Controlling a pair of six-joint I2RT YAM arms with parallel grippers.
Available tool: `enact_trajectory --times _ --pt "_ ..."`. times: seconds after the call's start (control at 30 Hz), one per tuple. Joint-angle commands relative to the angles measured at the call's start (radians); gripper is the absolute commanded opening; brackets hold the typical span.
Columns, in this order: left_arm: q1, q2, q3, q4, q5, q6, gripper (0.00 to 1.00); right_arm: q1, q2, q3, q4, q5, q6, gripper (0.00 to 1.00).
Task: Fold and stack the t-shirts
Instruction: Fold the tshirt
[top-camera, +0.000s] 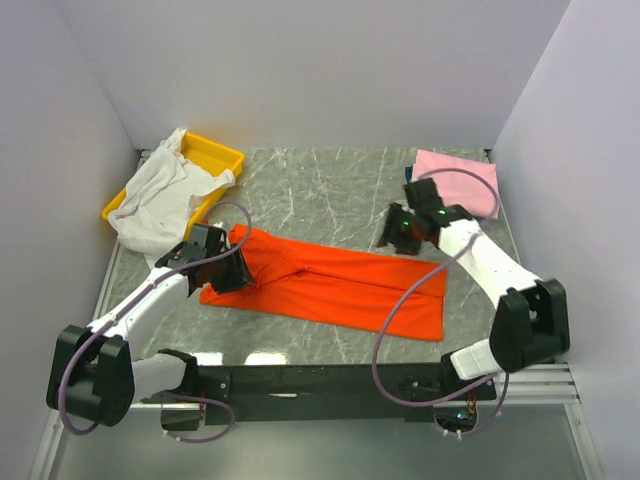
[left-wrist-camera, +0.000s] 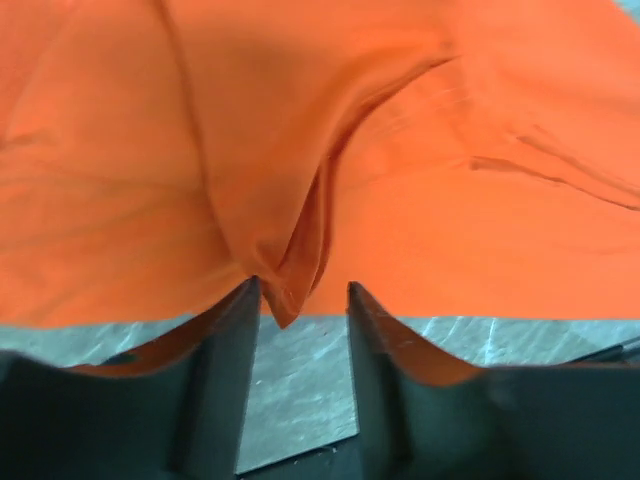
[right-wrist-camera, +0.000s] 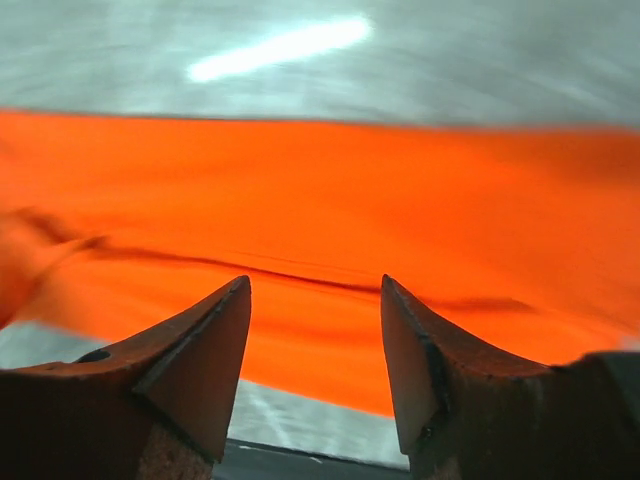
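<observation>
I see the orange-red t-shirt (top-camera: 340, 285) lying across the middle of the tabletop (top-camera: 330, 190) as a long strip that runs from the left side towards the near right. My left tool (left-wrist-camera: 300, 295) sits low at the shirt's left end. Its fingers (left-wrist-camera: 235, 340) are parted, and a raised pucker of the orange cloth comes to a point between their tips, close to the left-hand finger. The fold is narrower than the gap, so I read this tool as not clamped on it. Creases fan out across the shirt from that pucker. My right tool (right-wrist-camera: 315, 290) hangs over the far edge of the same shirt, towards its right end. Its fingers are set wide with nothing between them, and the wrist view there is blurred. The pale pink t-shirt (top-camera: 460, 180) lies folded in the far right corner, well apart from the orange one. The white t-shirt (top-camera: 160, 200) is crumpled at the far left, draped over the near end of the yellow tray (top-camera: 218, 155) and spilling onto the tabletop.
</observation>
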Motion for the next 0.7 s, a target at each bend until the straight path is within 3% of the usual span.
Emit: enact_trajectory --times 0.0,0.13,0.37,0.67 --pt "-0.003 0.006 0.058 -0.085 -0.076 -0.024 0.49 0.116 0.099 0.098 0.209 -0.101 0.03 0.59" --pt "0.002 0.004 0.067 -0.106 -0.113 -0.055 0.57 0.243 0.312 0.256 0.281 -0.173 0.01 0.54" --pt "0.019 0.035 0.06 -0.079 -0.093 -0.054 0.56 0.386 0.576 0.552 0.305 -0.266 -0.036 0.47" --pt "0.034 0.098 0.047 -0.044 -0.036 -0.032 0.53 0.451 0.742 0.646 0.272 -0.307 -0.068 0.47"
